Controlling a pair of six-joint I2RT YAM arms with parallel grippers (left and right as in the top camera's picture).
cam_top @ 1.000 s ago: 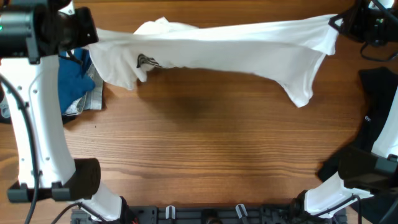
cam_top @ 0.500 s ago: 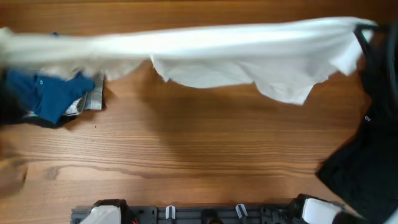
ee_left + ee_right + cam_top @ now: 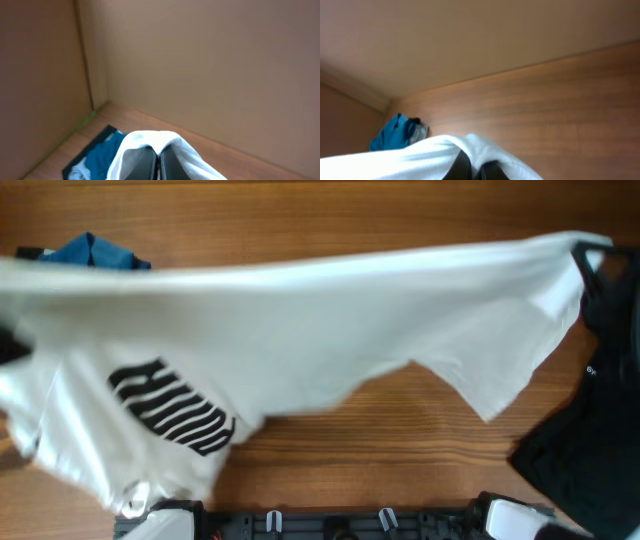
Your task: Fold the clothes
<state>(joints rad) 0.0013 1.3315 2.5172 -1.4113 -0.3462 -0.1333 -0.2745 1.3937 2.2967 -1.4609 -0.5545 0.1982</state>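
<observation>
Two pinch points, both live? (RK)

Yes. Left gripper [image 3: 159, 165] is clamped tight on a fold of the white shirt [image 3: 330, 320], and the cloth wraps over both fingers in the left wrist view. Right gripper [image 3: 472, 171] is likewise clenched on shirt fabric, which drapes over its tips. (JM)

Shirt position? (RK)

Mostly lifted off the table [image 3: 400, 450] and strung between the two arms across the overhead view. Upper edge is taut; lower edge hangs loose and uneven. Black striped print [image 3: 170, 410] shows at lower left. Overhead is blurred, so I cannot tell hem from sleeves. (JM)

Other items? (RK)

Black garment [image 3: 585, 440] lies at the right edge, beside the shirt's right end. Blue garment [image 3: 100, 252] sits at the far left rear, partly hidden behind the shirt. Neither is held. (JM)

Handling notes? (RK)

Judgement only: light, limp and thin. It has no stiffness, so it will sag and bunch wherever it is unsupported. Slip risk looks low in a full pinch, but a shallow bite near an edge could pull free under tension. Best held at two matching corners along one edge, so it lays flat when lowered. Nothing fragile. (JM)
</observation>
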